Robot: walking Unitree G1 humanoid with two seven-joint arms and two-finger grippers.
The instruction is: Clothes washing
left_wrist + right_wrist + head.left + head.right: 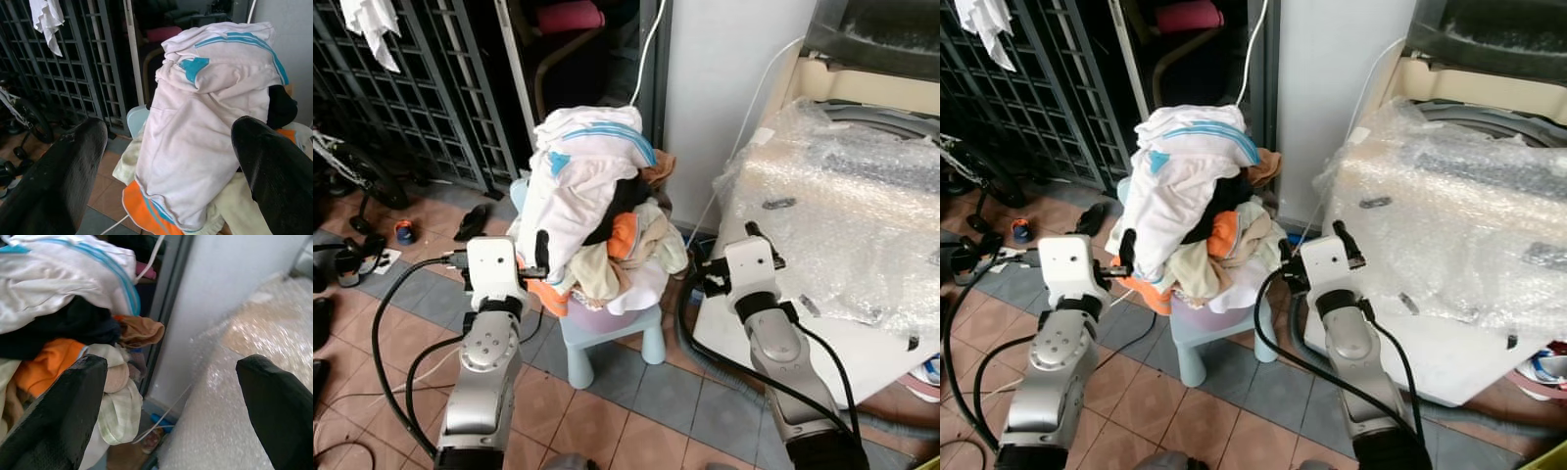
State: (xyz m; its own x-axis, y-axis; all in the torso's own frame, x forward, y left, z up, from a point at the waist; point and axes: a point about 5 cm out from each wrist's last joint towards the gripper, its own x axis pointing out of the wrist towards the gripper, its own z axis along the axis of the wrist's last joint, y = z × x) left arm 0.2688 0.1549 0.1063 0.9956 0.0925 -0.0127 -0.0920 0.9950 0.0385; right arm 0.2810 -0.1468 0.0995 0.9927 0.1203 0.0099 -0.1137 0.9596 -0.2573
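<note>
A heap of clothes (607, 230) is piled on a light blue stool (607, 338). A white shirt with blue stripes (582, 166) lies on top, over black, orange and beige pieces. My left gripper (502, 251) hovers at the heap's left side, open, one black finger (542, 247) close to the white shirt (205, 122). My right gripper (724, 257) is open and holds nothing, between the heap and the washing machine (847, 196), which is wrapped in bubble wrap. In the right wrist view the orange garment (46, 362) and the bubble wrap (234, 382) lie ahead of the fingers (63, 401).
A dark metal gate (421, 88) with a white cloth (370, 24) hanging on it stands behind the heap. Shoes (470, 223) and cables (386, 333) lie on the tiled floor at left. A white wall (729, 78) rises between the heap and the machine.
</note>
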